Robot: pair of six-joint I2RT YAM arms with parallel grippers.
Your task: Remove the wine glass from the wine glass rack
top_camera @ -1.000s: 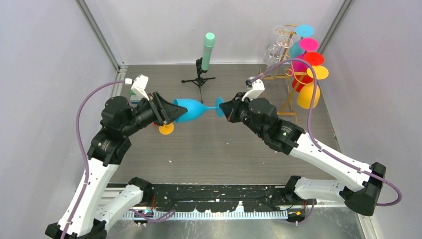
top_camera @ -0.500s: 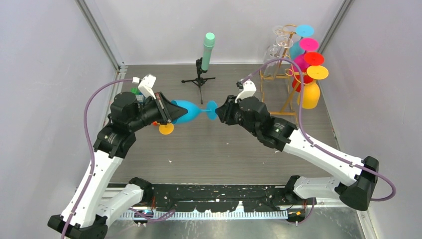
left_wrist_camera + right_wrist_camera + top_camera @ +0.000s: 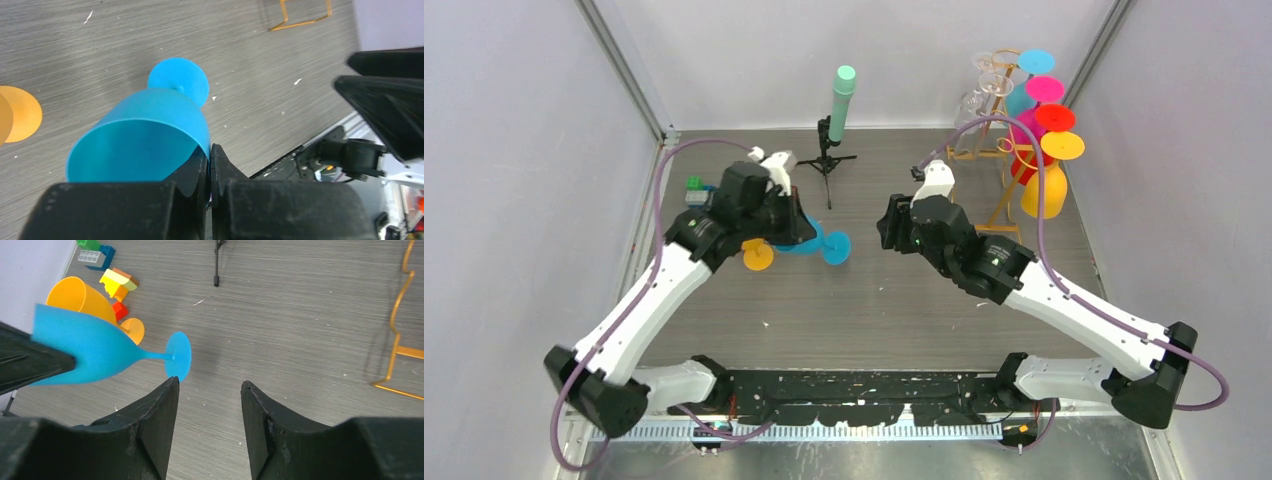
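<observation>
- My left gripper [image 3: 210, 156] was clamped tight on the rim of the blue wine glass [image 3: 150, 120], one finger inside the bowl and one outside.
- From those fingers the glass stuck out on its side, off the rack, with its stem and round foot pointing away from that hand and towards my right gripper [image 3: 207, 385].
- My right gripper's jaws stood well apart and held nothing. The glass's foot was just ahead of its left finger [image 3: 160, 415], clear of it.
- Just beside my left hand, past the blue bowl, an orange glass [image 3: 75, 300] stood on the table [image 3: 874, 300], with some toy bricks [image 3: 117, 282] beyond it.
- A black tripod with a mint-green cylinder [image 3: 841, 100] stood ahead of both hands, between them and farther back.
- The wine glass rack [image 3: 1009, 200] stood well apart from my left hand, off to the right beyond my right gripper, with coloured glasses [image 3: 1044, 190] hanging on it.
</observation>
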